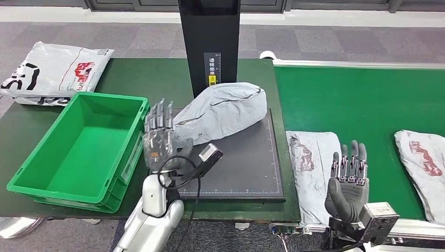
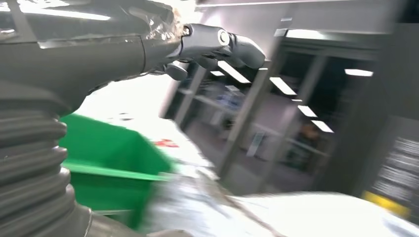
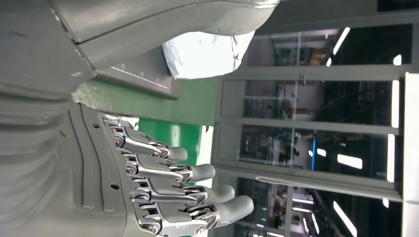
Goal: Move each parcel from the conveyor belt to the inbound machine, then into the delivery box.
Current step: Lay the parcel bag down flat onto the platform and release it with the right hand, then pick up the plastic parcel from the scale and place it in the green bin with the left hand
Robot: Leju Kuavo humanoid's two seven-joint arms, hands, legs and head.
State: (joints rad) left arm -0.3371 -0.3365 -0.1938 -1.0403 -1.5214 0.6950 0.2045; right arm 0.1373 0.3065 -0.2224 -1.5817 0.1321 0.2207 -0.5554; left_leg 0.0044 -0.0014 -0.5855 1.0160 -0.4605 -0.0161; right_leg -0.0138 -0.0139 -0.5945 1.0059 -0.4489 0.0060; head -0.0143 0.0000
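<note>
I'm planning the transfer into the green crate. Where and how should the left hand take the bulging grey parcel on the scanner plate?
Probably at the low, flatter end of the grey parcel, nearest the left hand, coming from the side of the green crate. That end tapers and creases, so fingers could close on it; the far end bulges high against the black post.

1. A dark green table fills the left and middle of the head view.
2. On its left part sits an empty green plastic crate.
3. At the table's far left corner lies a white printed mail bag.
4. In the middle rests a flat black scanning platform with a black upright post behind it.
5. A bulky grey parcel lies on the platform.
6. To the right runs a bright green conveyor belt.
7. On the belt lie two flat grey parcels: one near the platform, another at the right edge.
</note>
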